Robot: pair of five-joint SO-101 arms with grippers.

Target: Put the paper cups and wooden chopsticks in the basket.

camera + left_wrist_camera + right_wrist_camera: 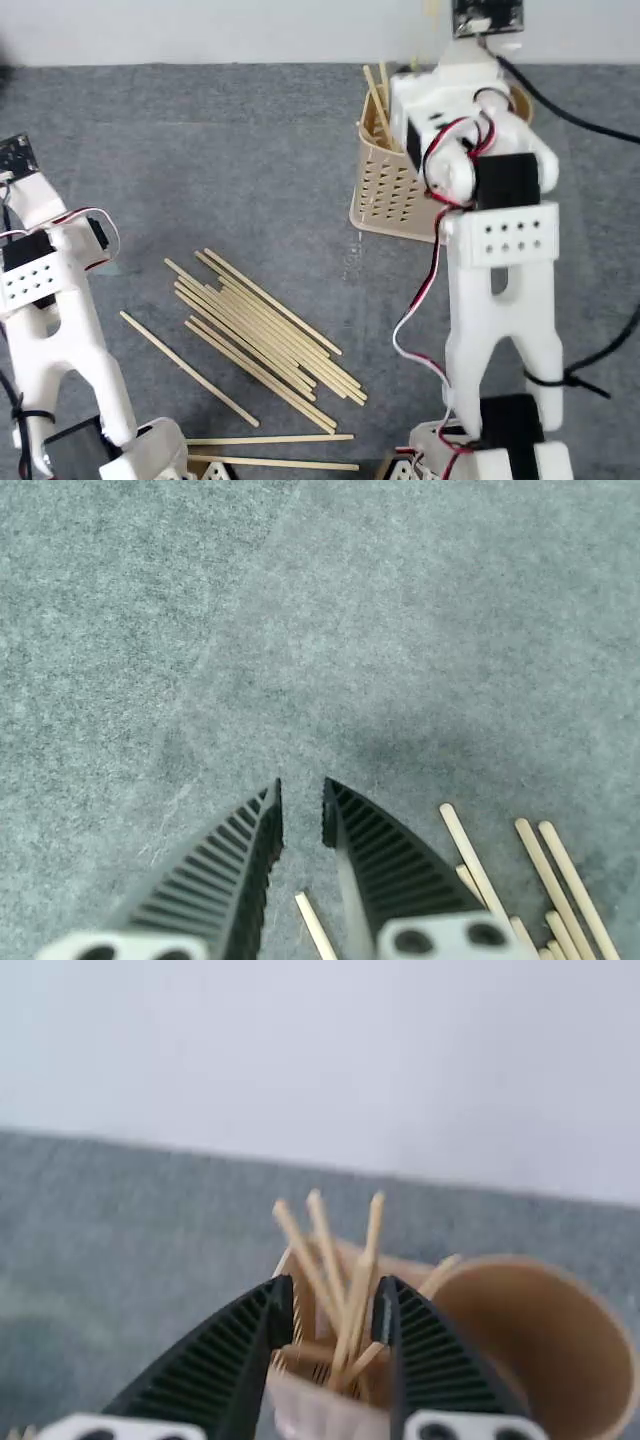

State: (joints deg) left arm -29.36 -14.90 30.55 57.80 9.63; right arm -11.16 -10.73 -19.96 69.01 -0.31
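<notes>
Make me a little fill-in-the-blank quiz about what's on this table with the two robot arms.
Thin wooden sticks stand in the perforated ____.
The right gripper hangs over it, jaws ____.
Many loose ____ lie on the grey table.
Beside the standing sticks is a brown paper ____.
Missing: basket; open; chopsticks; cup.

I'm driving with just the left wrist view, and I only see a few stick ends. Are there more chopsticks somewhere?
Observer: Yes, the high view shows a loose pile of chopsticks on the middle of the table.
Operator: Where's the basket?
Observer: The basket stands at the far side, by the right arm, with sticks standing in it.
Operator: Any cups?
Observer: The right wrist view shows one paper cup beside those sticks.
</notes>
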